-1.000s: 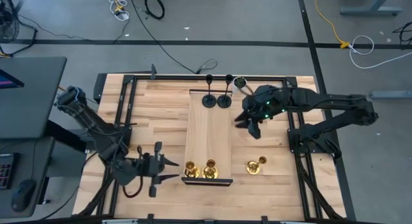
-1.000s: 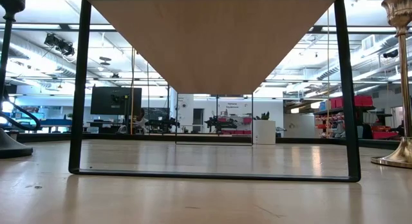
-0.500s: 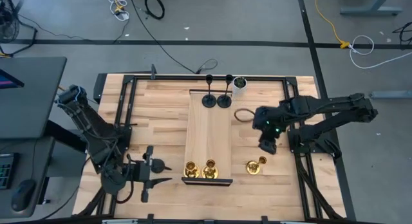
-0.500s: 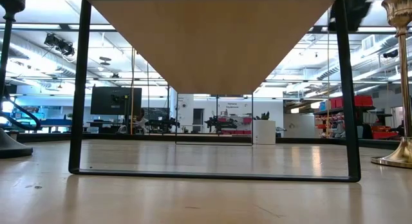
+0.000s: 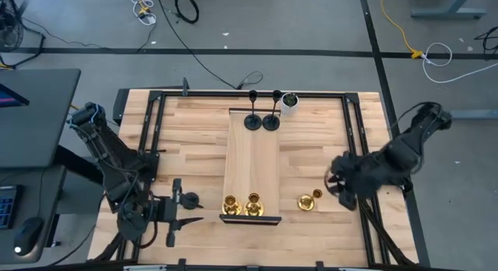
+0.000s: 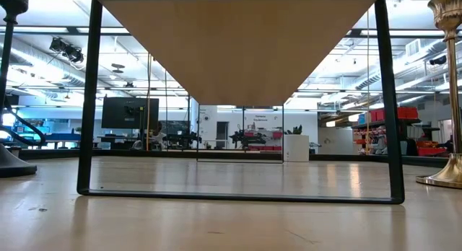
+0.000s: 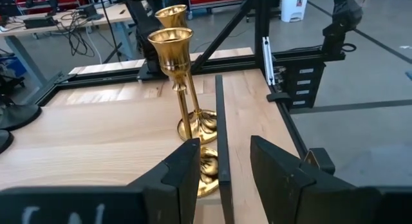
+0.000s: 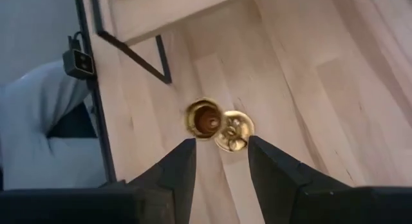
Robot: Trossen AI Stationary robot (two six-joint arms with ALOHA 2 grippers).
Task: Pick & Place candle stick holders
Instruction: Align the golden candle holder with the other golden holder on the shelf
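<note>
Right claw hangs above the desk, tilted down and aimed at the lone brass holder standing just beside it, on the bare wood next to the raised board. In the right wrist view that holder sits dead ahead between the two finger tips, seen from above, cup and base overlapping. The fingers are parted with a clear gap and nothing between them: released, not touching the holder.

Left claw waits raised at the near edge of the desk, pointing toward the board's near end. Its fingers stand apart as well, gripping nothing. Straight ahead of it, in its own wrist view, a brass holder stands upright with a second brass holder right behind it; the dark board frame runs between the fingers.

From above, those two brass holders stand side by side on the near end of the board, just ahead of the left claw. Two black holders stand at the far end, well away from both claws, with a small potted plant just beside them.
</note>
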